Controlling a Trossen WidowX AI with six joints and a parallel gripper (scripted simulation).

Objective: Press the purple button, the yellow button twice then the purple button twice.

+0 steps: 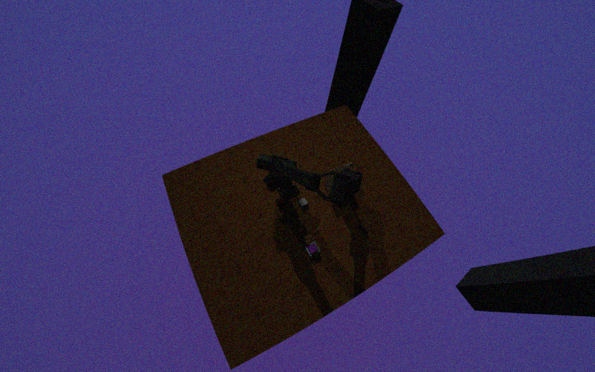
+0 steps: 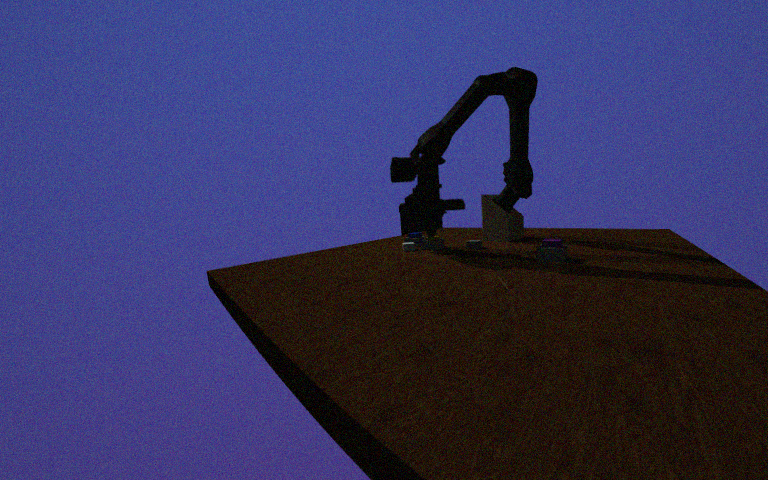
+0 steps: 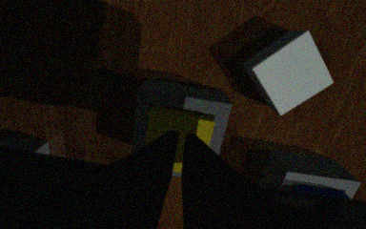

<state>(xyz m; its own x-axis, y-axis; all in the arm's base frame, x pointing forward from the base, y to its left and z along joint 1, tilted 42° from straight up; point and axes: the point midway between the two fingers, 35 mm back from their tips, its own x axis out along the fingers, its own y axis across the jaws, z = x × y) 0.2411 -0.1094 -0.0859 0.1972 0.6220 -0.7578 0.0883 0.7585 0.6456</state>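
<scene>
My gripper [image 3: 181,140] [image 2: 433,232] is shut and empty, pointing down. Its fingertips are over the yellow button [image 3: 205,130] [image 2: 435,238], which sits in a grey housing; the fingers and their shadow cover much of its cap. Whether the tips touch the cap cannot be told. The purple button [image 1: 312,248] [image 2: 552,242] stands well away from the gripper, its cap raised above its grey housing. In the top view the arm hides the yellow button.
A pale block [image 3: 293,73] [image 1: 303,201] [image 2: 474,243] lies near the yellow button. A blue button [image 3: 315,190] [image 2: 415,234] is on its other side, partly hidden in the wrist view. Another pale corner [image 3: 44,148] shows at the left. A beige box [image 2: 501,219] stands under the arm's far end.
</scene>
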